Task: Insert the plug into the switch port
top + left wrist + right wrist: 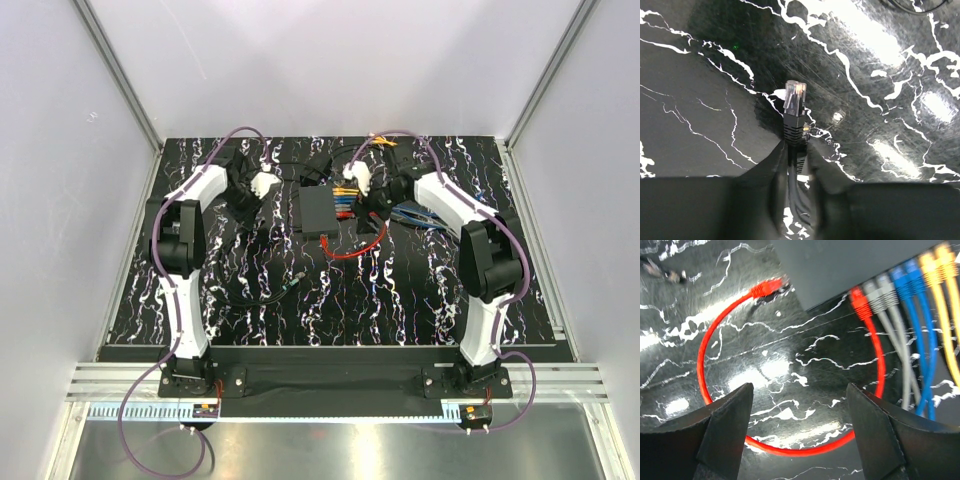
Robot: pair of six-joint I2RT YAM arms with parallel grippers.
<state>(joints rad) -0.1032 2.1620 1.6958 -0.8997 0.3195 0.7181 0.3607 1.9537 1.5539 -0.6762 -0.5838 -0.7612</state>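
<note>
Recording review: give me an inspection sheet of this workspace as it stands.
Surface: black white-veined mat, glossy.
Job's things: switch flat mid-mat; plug held, not inserted.
Clutter: thin black lead loose on mat.
Pincers: left pincer shut on plug; right pincer open, empty, near switch.
Cables: red cable looped, one end in switch, other free; grey cables, blue cables, yellow cables plugged in.
Surroundings: white walls, aluminium rails.
</note>
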